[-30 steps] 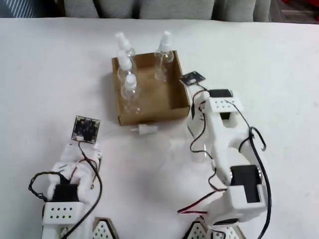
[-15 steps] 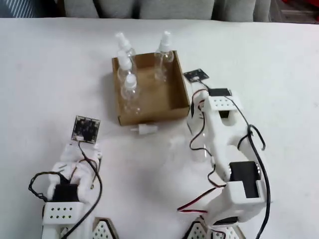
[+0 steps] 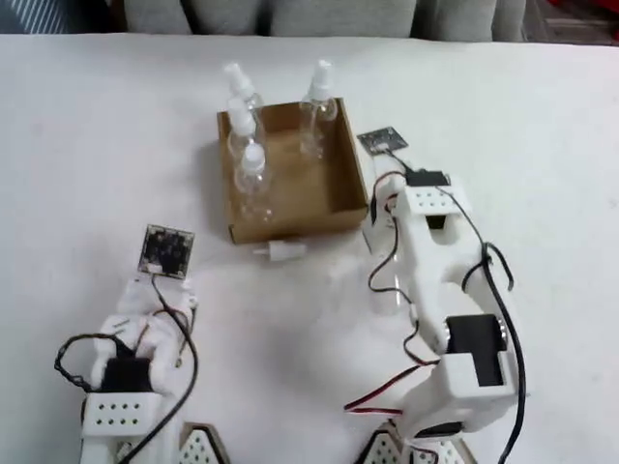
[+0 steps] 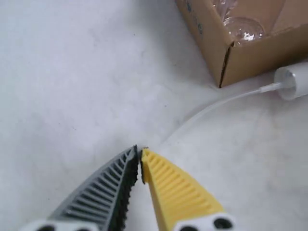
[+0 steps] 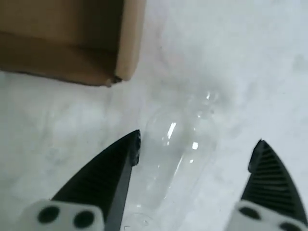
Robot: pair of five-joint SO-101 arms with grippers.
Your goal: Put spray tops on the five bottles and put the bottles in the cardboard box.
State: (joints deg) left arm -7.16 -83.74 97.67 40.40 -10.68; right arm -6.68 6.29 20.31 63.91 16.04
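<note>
The cardboard box sits mid-table with several clear bottles standing in it, each wearing a white spray top. One loose spray top lies on the table just in front of the box; its cap and thin tube lie beyond my left gripper. That gripper is shut on nothing, low over the table. A topless clear bottle lies on its side near the box corner. My right gripper hangs open over it, one finger on each side.
The right arm stretches along the box's right side, trailing red and black cables. The left arm rests near the front left edge. Bare white tabletop lies to the left and far right of the box.
The right arm's wrist has shifted slightly toward the far side of the table, beside the box. The left arm, the box and the loose spray top have stayed put.
</note>
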